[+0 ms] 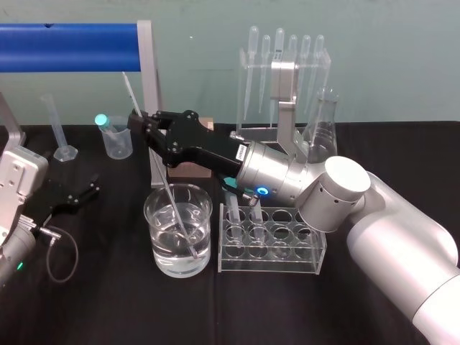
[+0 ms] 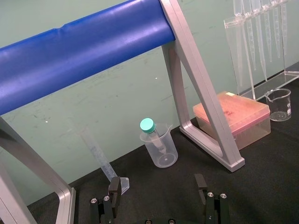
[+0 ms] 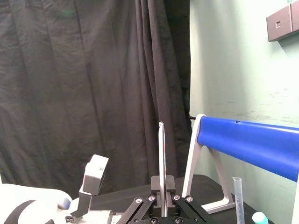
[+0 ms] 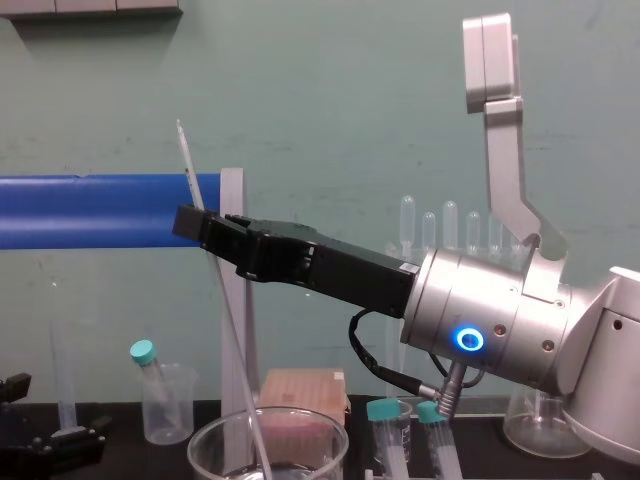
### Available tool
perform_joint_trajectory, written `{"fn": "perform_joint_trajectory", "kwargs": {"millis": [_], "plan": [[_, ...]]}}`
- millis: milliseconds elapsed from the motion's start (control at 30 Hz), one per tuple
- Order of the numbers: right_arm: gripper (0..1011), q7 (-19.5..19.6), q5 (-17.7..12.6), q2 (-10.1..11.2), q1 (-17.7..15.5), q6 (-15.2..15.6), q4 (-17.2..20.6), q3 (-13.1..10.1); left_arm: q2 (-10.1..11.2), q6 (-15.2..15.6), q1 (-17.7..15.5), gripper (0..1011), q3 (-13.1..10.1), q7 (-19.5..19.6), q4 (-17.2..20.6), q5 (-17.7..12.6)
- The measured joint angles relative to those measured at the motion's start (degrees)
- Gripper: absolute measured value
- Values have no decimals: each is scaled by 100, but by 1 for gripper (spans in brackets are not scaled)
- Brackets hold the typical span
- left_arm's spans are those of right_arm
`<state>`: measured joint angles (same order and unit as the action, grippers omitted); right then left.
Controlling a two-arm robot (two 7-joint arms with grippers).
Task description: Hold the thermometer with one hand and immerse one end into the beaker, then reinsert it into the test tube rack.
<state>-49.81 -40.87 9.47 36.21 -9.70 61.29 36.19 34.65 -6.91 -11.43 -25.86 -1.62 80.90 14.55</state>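
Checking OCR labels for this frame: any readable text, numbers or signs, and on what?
None readable.
White sticker at the base of the right claw, which grips the thermometer: too small.
Graduation marks on the measuring cylinder: blurred.
Left claw, idle at the table's left: no text visible.

Lab: pipettes (image 1: pixel 265 57), test tube rack (image 1: pixel 267 263), conical flask (image 1: pixel 325 121).

Centre taken at the beaker (image 1: pixel 178 230). The test tube rack (image 1: pixel 269 244) stands just beside it at 3 o'clock, with the right gripper (image 1: pixel 138 121) and its arm crossing above. A metal frame post (image 1: pixel 149 61) blocks 12 o'clock. The table (image 1: pixel 108 309) is bare at 6 o'clock. The left gripper (image 1: pixel 75 198) sits at 9 o'clock.
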Motion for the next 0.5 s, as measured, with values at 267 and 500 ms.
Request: {"fn": "perform_joint_trajectory", "kwargs": {"millis": [267,500], "plan": [[57,0,0,0,0,0,0,0,0,0,0,1008,0,0,0,0],[57,0,0,0,0,0,0,0,0,0,0,1008,0,0,0,0]]}}
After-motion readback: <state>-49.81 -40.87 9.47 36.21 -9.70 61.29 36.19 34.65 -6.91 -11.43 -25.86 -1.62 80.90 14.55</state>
